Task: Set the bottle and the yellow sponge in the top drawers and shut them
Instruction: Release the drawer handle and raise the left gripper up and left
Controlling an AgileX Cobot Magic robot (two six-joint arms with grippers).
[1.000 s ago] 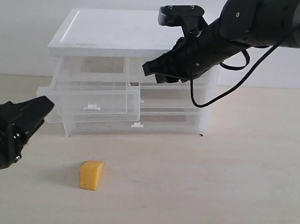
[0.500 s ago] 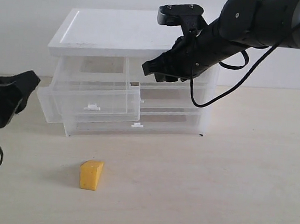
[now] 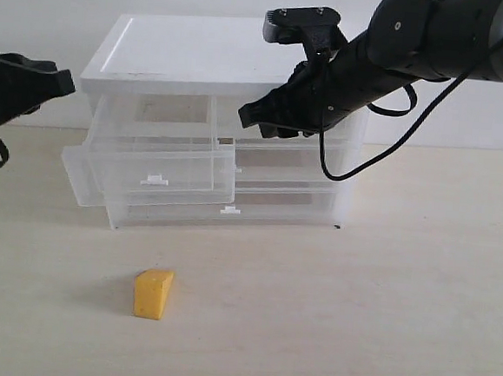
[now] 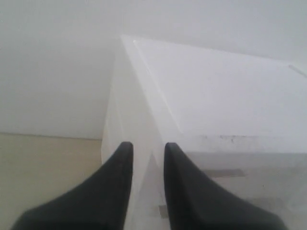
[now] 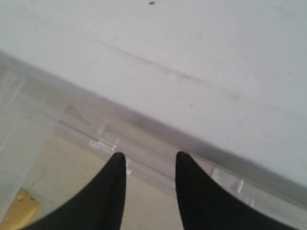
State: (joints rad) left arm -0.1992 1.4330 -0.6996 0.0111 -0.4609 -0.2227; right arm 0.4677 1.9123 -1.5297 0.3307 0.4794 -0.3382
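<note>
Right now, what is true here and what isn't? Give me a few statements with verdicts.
1. The sponge lies on the table. True.
2. The left top drawer is shut. False: it is pulled out.
3. The left gripper holds the sponge. False: it is empty, up beside the cabinet.
4. The right gripper is at the cabinet's front. True.

Cabinet top (image 3: pixel 192 57): white plastic, smooth, low sheen, faint dark scuffs near the front edge; drawers (image 3: pixel 161 168): translucent plastic, glossy, smooth; sponge (image 3: pixel 152 293): yellow foam, matt; table (image 3: pixel 354 318): pale wood-look surface, matt, smooth; left gripper (image 4: pixel 145 149) and right gripper (image 5: pixel 146 159): black, matt, smooth.
</note>
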